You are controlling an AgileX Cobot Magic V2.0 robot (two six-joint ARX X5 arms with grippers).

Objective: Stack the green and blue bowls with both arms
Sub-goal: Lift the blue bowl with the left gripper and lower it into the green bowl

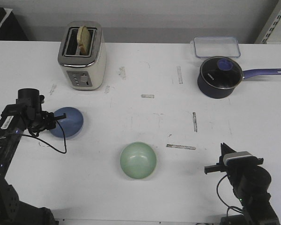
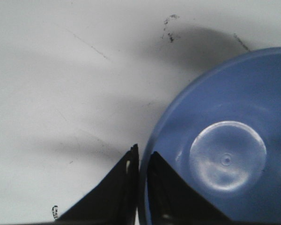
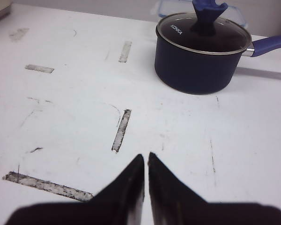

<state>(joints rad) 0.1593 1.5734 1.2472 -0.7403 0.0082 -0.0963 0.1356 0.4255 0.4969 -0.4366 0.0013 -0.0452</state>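
We found the blue bowl [image 1: 68,122] at the left of the table [image 1: 145,126], in front of the toaster [image 1: 82,55], and the green bowl [image 1: 138,160] near the middle front, well apart from it. Both sat upright, mouths up. Being round, neither had a long axis, so any rim point would serve a grip equally.

The left gripper [image 2: 139,164] was at the blue bowl's near rim. In the left wrist view its fingers were almost together, one outside the wall and one inside, with the rim in the narrow gap; we judged it pinching the rim, though we could not see the contact itself. The right gripper [image 3: 144,164] hung over bare table at the front right, fingers pressed together on nothing, pointing toward the pan [image 3: 199,54] and away from both bowls.

We judged the step in hand to be securing the blue bowl for its lift. To do that well, we would keep the pinch deep enough on the wall that the smooth rim could not slip, lift straight up so the bowl stayed level, and carry it over the green bowl before lowering it centred. We would also have the right arm open and steady the green bowl by its rim, since a light bowl could slide when the other settled in.
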